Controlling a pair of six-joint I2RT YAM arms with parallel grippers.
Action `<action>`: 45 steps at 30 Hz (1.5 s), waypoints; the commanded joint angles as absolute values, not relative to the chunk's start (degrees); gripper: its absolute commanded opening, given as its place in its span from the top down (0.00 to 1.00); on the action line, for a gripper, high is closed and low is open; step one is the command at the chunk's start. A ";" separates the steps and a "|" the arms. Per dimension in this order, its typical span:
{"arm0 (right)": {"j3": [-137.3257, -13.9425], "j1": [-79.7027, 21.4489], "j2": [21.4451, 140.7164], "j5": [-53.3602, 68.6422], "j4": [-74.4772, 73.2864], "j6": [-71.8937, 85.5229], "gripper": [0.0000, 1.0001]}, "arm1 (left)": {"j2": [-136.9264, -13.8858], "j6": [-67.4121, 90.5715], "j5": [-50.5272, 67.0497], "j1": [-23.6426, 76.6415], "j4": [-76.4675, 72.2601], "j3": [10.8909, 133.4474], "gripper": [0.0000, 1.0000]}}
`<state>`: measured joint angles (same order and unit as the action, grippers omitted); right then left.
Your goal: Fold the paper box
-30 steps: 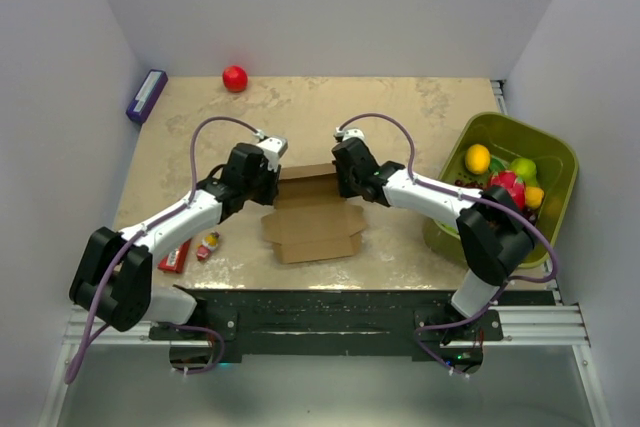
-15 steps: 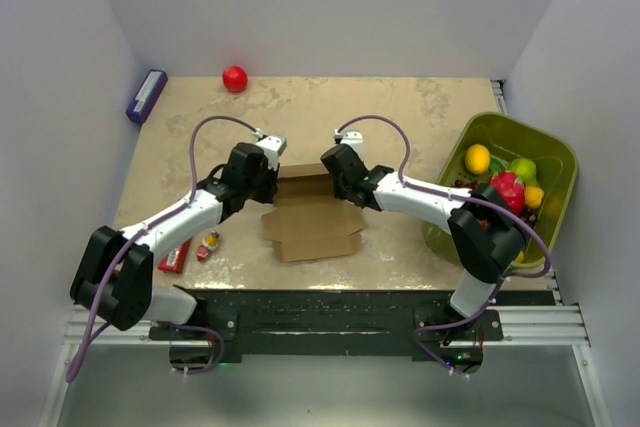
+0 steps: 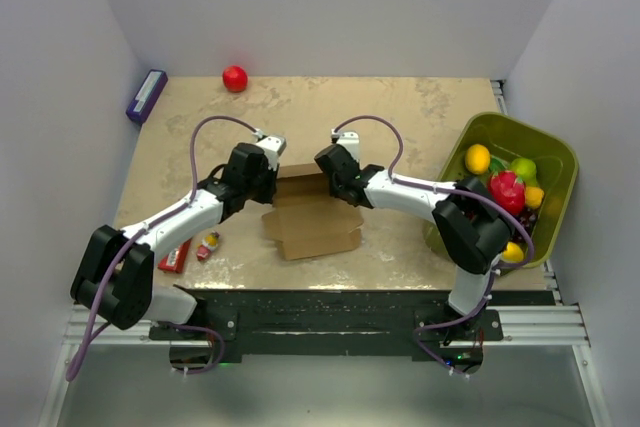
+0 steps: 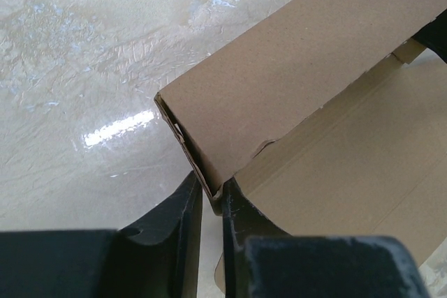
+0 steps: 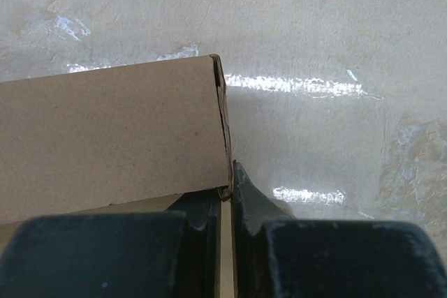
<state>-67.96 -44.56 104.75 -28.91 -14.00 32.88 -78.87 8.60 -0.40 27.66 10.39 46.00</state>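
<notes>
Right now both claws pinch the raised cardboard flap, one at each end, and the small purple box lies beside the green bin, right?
No. The top view shows the small purple box at the far left edge of the table, far from the green bin. The left gripper and right gripper do each pinch an end of the raised flap of the paper box.

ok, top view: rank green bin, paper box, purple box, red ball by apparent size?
1. green bin, partly behind the right arm but clearly the biggest
2. paper box
3. purple box
4. red ball

The last two are close. The purple box is longer and the ball rounder, so that order is unsure.
</notes>
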 commanded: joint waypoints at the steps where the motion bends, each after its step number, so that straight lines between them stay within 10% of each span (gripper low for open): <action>1: -67.86 -43.33 104.95 -28.48 -12.48 31.91 1.00 | -78.13 9.41 4.48 28.48 7.47 47.29 0.75; 9: -64.60 -43.42 99.85 -26.37 -11.86 29.53 0.66 | -77.35 8.53 3.25 28.48 8.52 47.90 0.39; 19: -58.72 -43.42 88.18 -19.44 -8.27 24.26 0.22 | -74.28 4.31 1.76 28.48 8.79 47.90 0.25; 45: -80.16 -20.04 82.97 9.31 -10.03 25.04 0.14 | -87.27 -19.68 -12.46 44.56 8.35 62.75 0.22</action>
